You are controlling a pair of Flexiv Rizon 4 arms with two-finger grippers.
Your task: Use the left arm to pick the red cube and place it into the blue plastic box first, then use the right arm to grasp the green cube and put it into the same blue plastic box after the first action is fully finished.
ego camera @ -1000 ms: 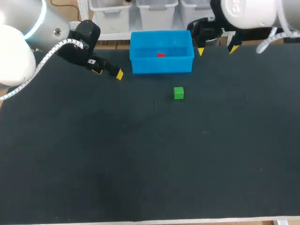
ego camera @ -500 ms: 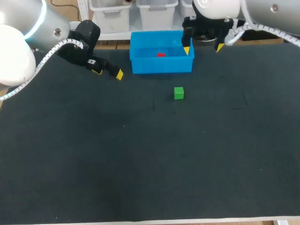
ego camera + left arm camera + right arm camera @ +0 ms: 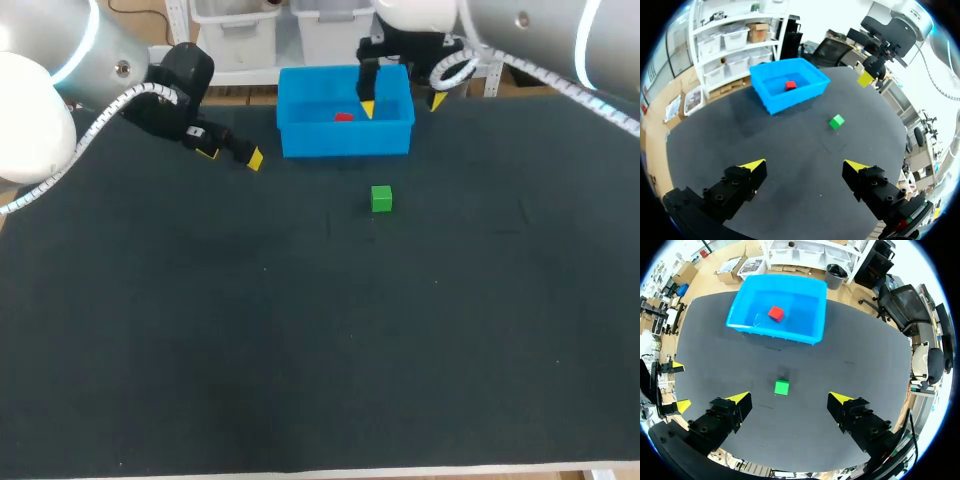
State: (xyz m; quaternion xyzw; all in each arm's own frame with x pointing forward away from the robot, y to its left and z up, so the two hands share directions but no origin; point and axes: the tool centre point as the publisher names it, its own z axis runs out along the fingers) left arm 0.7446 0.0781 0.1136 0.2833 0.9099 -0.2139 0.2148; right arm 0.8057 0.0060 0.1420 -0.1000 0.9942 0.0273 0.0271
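Observation:
The red cube lies inside the blue plastic box at the table's back edge; it also shows in the left wrist view and right wrist view. The green cube sits on the dark mat in front of the box. My left gripper is open, empty, left of the box. My right gripper hangs open high over the box's right end; from its own camera the green cube lies ahead, between its fingertips. The green cube lies ahead of my left gripper.
The dark mat covers the table, with wide room in front of the green cube. White bins stand behind the box past the table's back edge.
My right arm has swung leftward from the back right to over the box's right end. The left arm and both cubes have stayed put.

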